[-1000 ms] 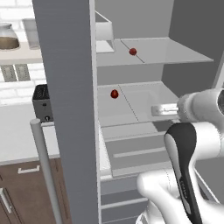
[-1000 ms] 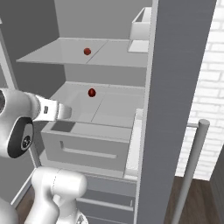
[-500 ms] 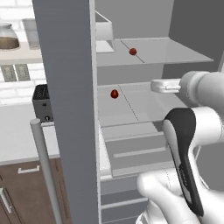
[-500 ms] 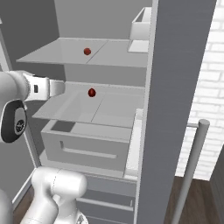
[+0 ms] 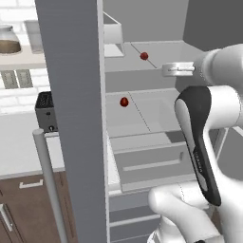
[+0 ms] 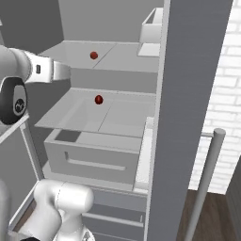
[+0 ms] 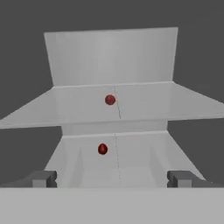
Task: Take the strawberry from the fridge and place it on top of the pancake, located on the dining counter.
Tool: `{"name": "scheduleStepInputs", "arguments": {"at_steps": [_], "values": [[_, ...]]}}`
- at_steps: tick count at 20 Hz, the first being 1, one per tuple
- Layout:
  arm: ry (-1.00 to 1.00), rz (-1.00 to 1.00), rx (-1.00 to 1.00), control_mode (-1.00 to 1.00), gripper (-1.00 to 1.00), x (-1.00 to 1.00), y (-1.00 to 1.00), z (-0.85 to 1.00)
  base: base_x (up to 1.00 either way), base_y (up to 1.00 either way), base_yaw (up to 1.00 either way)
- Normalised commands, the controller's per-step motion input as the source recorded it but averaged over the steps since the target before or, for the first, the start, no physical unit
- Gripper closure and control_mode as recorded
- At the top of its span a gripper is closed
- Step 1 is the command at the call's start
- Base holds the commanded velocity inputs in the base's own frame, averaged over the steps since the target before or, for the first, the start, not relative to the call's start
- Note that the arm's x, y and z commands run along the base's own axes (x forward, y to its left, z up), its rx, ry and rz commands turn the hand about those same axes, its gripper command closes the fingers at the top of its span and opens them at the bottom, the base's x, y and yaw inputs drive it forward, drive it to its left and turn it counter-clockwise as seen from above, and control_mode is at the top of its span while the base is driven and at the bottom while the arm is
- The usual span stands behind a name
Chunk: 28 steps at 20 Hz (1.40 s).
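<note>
Over the preceding second the gripper (image 7: pixel 112 178) rose from the level of the lower shelf (image 5: pixel 156 111) to the level of the upper shelf (image 5: pixel 161 52), bringing it in line with the fridge (image 6: pixel 113 113) interior for a reach. Its fingers (image 7: pixel 41 178) stood wide apart and held nothing. The fridge door (image 5: pixel 76 118) was open. A pointed red fruit lay on the lower shelf; a rounder red fruit (image 7: pixel 110 100), judged the strawberry, lay on the upper shelf, well clear of the gripper.
</note>
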Motion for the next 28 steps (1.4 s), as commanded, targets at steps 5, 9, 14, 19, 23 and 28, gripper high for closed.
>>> {"name": "scheduleStepInputs", "arguments": {"at_steps": [5, 9, 14, 19, 23, 28], "values": [[0.00, -0.03, 0.00, -1.00, -1.00, 0.91, -0.02, 0.00, 0.00, 0.00, 0.00], [0.08, -0.02, 0.03, -1.00, -1.00, 0.96, -0.03, 0.00, 0.00, 0.00, 0.00], [0.13, -0.01, 0.01, -1.00, -1.00, 1.00, 0.00, 0.00, 0.00, 0.00, 0.00], [0.01, 0.00, 0.00, -1.00, -1.00, 0.94, -0.04, -0.01, 0.00, 0.00, 0.00], [0.12, 0.00, 0.00, -1.00, -1.00, 0.80, -0.13, -0.09, 0.00, 0.00, 0.00], [0.10, 0.00, 0.00, -1.00, -1.00, 0.69, 0.00, -0.28, 0.00, 0.00, 0.00]]}}
